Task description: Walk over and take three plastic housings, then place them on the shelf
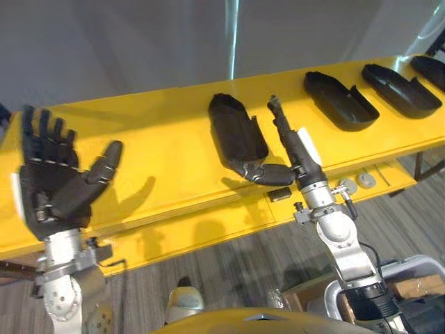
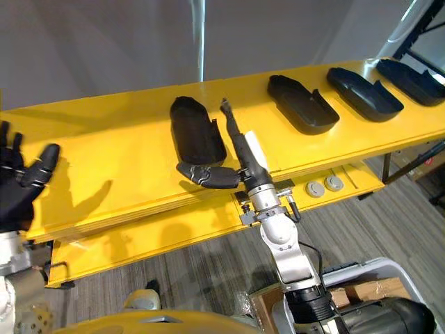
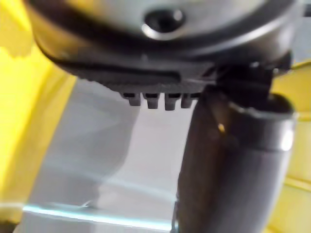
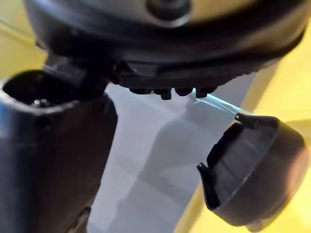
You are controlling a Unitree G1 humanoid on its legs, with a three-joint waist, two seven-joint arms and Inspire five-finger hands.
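Several black plastic housings lie in a row on the yellow table (image 1: 160,139). The nearest housing (image 1: 236,132) lies lengthwise at the middle. My right hand (image 1: 295,149) stands edge-on just to its right, fingers straight along its side. The thumb (image 1: 268,174) reaches across the housing's near end without touching it. The right wrist view has that housing (image 4: 252,174) past the hand, open side up. My left hand (image 1: 52,181) is raised over the table's left part, open with spread fingers, holding nothing. Two more housings (image 1: 337,97) (image 1: 400,87) lie further right.
Another housing (image 1: 431,69) sits at the far right corner. A lower yellow ledge (image 1: 208,223) in front carries two grey discs (image 1: 354,182) and a small dark piece (image 1: 280,195). A bin with cardboard (image 1: 417,278) stands on the floor at the lower right. A grey wall backs the table.
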